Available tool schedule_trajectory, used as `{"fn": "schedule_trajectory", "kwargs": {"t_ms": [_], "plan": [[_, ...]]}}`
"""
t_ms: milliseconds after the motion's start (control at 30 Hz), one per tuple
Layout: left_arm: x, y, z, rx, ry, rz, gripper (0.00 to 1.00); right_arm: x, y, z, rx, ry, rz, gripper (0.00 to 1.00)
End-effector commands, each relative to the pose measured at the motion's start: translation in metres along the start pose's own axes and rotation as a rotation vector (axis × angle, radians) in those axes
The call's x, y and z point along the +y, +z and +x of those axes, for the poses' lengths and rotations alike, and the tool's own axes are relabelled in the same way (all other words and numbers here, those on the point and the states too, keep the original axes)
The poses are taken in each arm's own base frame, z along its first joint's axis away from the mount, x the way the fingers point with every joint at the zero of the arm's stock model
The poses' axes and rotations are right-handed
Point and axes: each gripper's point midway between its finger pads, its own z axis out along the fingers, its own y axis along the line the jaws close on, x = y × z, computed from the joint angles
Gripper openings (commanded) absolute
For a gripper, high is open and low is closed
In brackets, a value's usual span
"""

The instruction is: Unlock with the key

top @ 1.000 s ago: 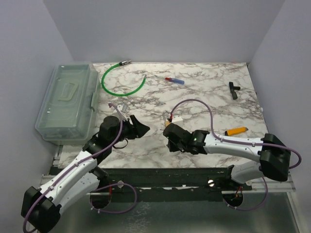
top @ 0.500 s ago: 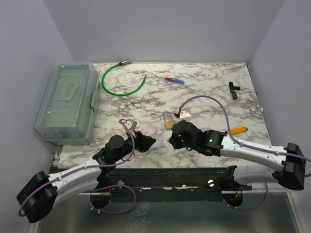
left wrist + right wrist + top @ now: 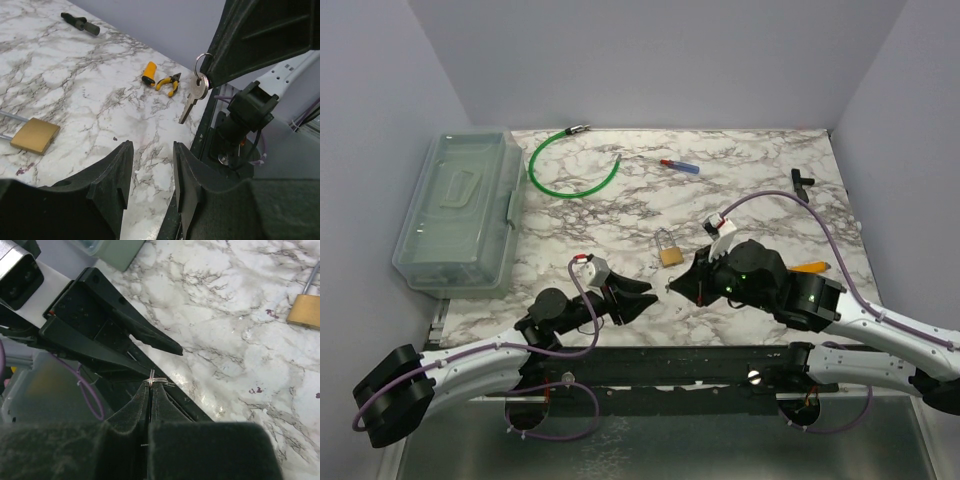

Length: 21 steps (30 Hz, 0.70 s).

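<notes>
A brass padlock [image 3: 670, 253] with a steel shackle lies flat on the marble table; it also shows in the left wrist view [image 3: 35, 135] and the right wrist view [image 3: 306, 310]. My right gripper [image 3: 673, 286] is shut on the head of a silver key [image 3: 194, 96], which hangs blade down above the table's near edge. The ring [image 3: 151, 378] sticks out at its fingertips. My left gripper [image 3: 653, 296] is open and empty, its tips facing the key a short way off.
A clear plastic box [image 3: 459, 210] stands at the left. A green cable [image 3: 570, 172], a red and blue marker [image 3: 679, 165] and a black fitting [image 3: 802, 182] lie at the back. Yellow pliers [image 3: 169, 82] and a yellow handle [image 3: 149, 73] lie right of the padlock.
The left gripper has moved toward the table's near edge and closer to the right one. The right one has lifted off the table by the padlock and turned toward the left one.
</notes>
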Motion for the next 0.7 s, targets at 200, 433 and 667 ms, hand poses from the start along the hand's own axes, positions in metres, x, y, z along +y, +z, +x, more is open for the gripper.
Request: {"fn": "schedule_trajectory", "kwargs": {"t_ms": [200,433,667], "plan": [[-0.037,0.023,-0.033,-0.082,0.122,0.127,0.42,0.035,-0.016,-0.005,0.008,-0.008,-0.18,0.0],[-0.04,0.029,-0.031,-0.089,0.154,0.128,0.38,0.04,-0.013,-0.002,0.025,0.0,-0.206,0.0],[-0.043,0.026,-0.033,-0.101,0.173,0.142,0.05,0.038,-0.009,0.003,0.041,0.006,-0.199,0.0]]}}
